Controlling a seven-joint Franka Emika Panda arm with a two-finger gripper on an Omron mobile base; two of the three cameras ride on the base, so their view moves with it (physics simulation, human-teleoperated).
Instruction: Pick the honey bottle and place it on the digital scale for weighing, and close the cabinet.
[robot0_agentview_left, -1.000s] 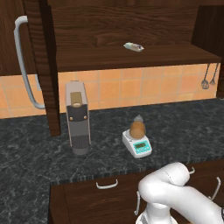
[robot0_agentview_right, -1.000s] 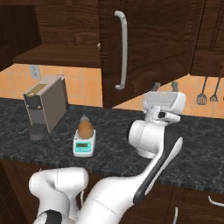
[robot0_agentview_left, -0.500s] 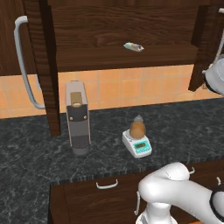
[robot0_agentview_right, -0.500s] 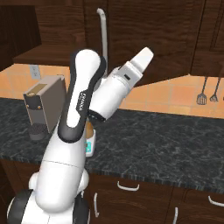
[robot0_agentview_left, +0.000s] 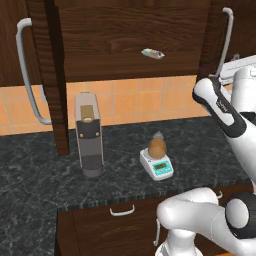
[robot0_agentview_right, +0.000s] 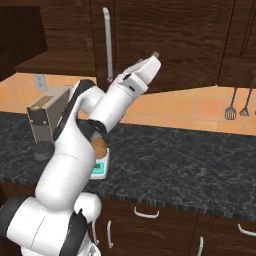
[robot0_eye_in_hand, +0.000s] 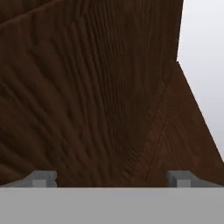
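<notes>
Pincer (robot0_eye_in_hand: 112, 177): I've got it up against the cabinet door (robot0_agentview_right: 170, 45), tips spread apart, nothing between them.
Bottle (robot0_agentview_left: 157, 146): sitting upright on the scale (robot0_agentview_left: 158, 165).
Scale: on the tabletop (robot0_agentview_left: 45, 175), right of the coffee machine (robot0_agentview_left: 90, 134).
Cabinet: left door (robot0_agentview_left: 35, 70) swung wide open.

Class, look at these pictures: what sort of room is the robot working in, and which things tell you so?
Most likely a kitchen: a dark stone counter with a coffee machine, a digital scale, and utensils hanging on the tiled wall.
</notes>
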